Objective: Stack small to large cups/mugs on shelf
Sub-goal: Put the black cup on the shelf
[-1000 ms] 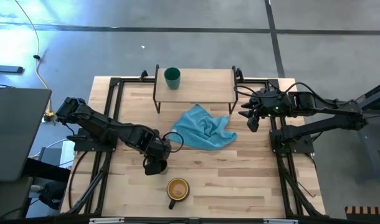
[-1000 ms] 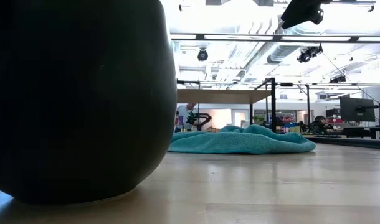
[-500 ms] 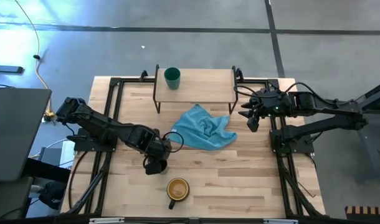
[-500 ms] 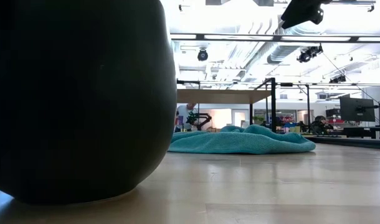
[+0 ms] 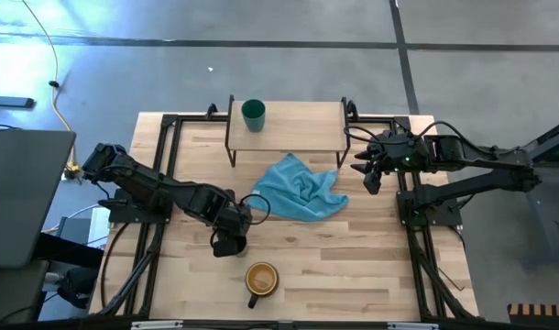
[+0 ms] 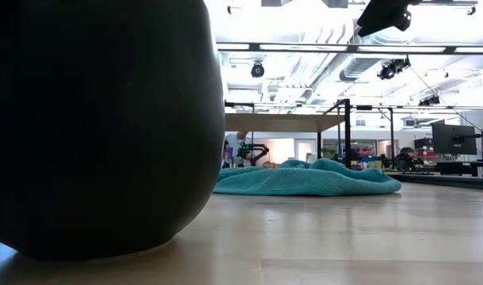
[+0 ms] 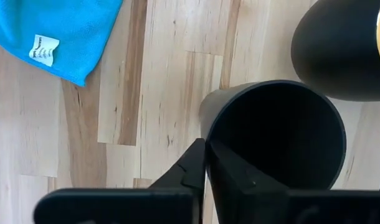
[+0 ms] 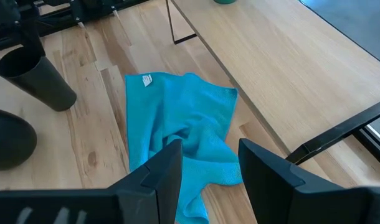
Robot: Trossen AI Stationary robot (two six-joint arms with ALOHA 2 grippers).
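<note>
A black cup (image 7: 277, 134) stands on its base on the wooden table, just left of the dark mug with the yellow-orange inside (image 5: 261, 280). My left gripper (image 7: 207, 149) points down over the black cup (image 5: 230, 244) and is shut on it. The small teal cup (image 5: 253, 114) stands on the shelf (image 5: 298, 121) at the table's far side, near the shelf's left end. My right gripper (image 8: 209, 165) hangs open in the air at the right, above the table and near the shelf's right end, holding nothing. My left gripper pinches the black cup's wall at the rim (image 7: 205, 127), with one finger (image 7: 230, 171) inside the cup and the other (image 7: 191, 167) outside it. The fingers come from above, pointing down. The cup is upright; in the right wrist view its base (image 8: 59, 102) rests on the table.
A crumpled teal towel (image 5: 298, 188) lies mid-table between the cups and the shelf. The mug (image 6: 99, 127) fills the left of the low view. Black frame rails (image 5: 165, 165) run along both table sides. Bare wood lies right of the mug.
</note>
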